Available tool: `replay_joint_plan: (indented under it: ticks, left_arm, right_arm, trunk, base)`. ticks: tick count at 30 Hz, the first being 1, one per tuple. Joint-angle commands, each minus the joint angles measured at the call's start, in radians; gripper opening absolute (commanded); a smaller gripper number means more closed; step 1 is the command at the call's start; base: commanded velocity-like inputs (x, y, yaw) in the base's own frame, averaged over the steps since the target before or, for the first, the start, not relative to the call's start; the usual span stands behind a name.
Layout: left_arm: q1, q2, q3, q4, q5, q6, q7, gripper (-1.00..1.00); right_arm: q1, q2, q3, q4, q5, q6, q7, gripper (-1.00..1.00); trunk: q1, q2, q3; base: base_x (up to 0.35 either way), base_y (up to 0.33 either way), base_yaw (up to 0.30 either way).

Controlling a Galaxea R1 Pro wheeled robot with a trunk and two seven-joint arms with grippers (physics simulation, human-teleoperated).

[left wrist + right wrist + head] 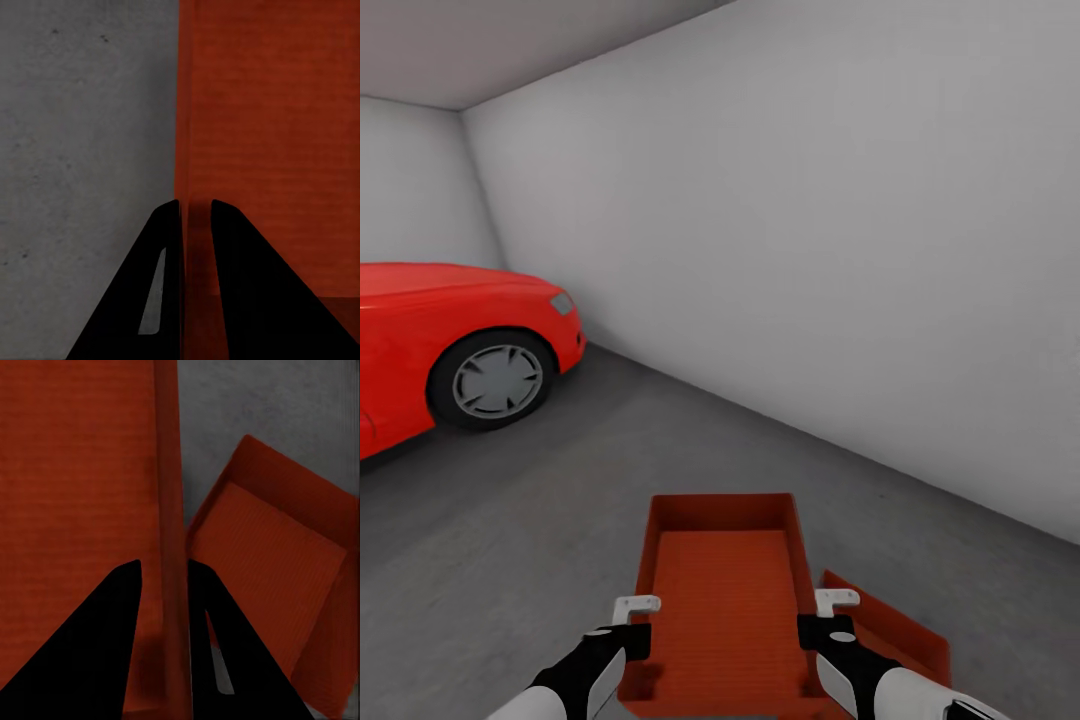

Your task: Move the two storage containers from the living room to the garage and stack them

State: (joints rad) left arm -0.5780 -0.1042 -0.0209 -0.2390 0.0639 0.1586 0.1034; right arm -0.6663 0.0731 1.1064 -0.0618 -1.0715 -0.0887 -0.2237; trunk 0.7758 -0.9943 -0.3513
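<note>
head view: garage, grey floor (pixel 540 520), red car (pixel 450 340).

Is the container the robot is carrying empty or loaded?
Empty. The held container shows a bare ribbed bottom in the head view, with the left gripper and right gripper each clamped on a side wall.

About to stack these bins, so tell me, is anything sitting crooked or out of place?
Yes. The second bin on the floor sits askew, angled to the held bin and partly beneath its right side.
</note>
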Motion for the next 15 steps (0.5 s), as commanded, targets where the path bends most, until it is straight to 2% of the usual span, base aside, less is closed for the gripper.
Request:
replay_joint_plan:
  ticks: [1, 15]
  left_arm:
    - [0.000, 0.001, -0.030, -0.006, 0.017, 0.006, 0.005, -1.00]
    - [0.000, 0.001, -0.030, -0.006, 0.017, 0.004, 0.005, -1.00]
  right_arm:
    - [0.000, -0.002, 0.021, 0.032, -0.022, 0.001, -0.003, -1.00]
    - [0.000, -0.002, 0.021, 0.032, -0.022, 0.001, -0.002, -1.00]
  trunk:
    - [0.000, -0.001, -0.001]
    - [0.000, -0.001, -0.001]
  base:
    - [0.014, 0.000, -0.245]
    - [0.001, 0.000, -0.245]
